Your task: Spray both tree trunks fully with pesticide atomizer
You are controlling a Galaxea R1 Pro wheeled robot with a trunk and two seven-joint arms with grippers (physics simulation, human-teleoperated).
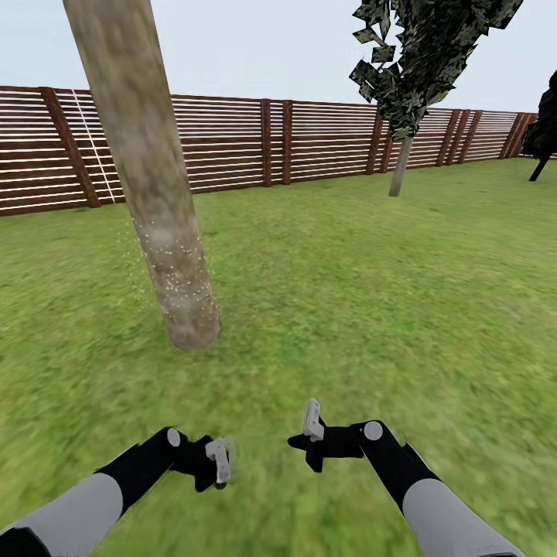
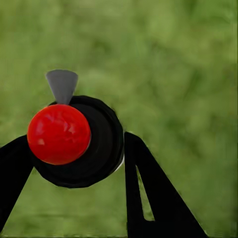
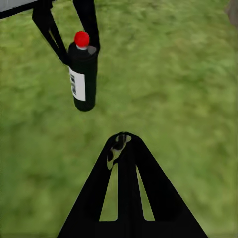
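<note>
Left gripper (image 1: 219, 464) clamps the dark, white-labelled atomizer bottle (image 3: 82, 74), blurred in head view. Right gripper (image 1: 309, 433): fingers together, empty. Both arms low over lawn (image 1: 371, 294). Speckled grey-tan trunk (image 1: 166, 255) ahead-left, top cropped.

Red-capped black atomizer (image 3: 83, 74), white label (image 3: 78, 84)

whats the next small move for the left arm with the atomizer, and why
Probably raise the left end effector and aim the pesticide atomizer higher up the thick tree trunk. The bottle is gripped and hangs low over the lawn, while the whitish pesticide specks dot only the trunk's lower part; the bark above looks bare.
</note>
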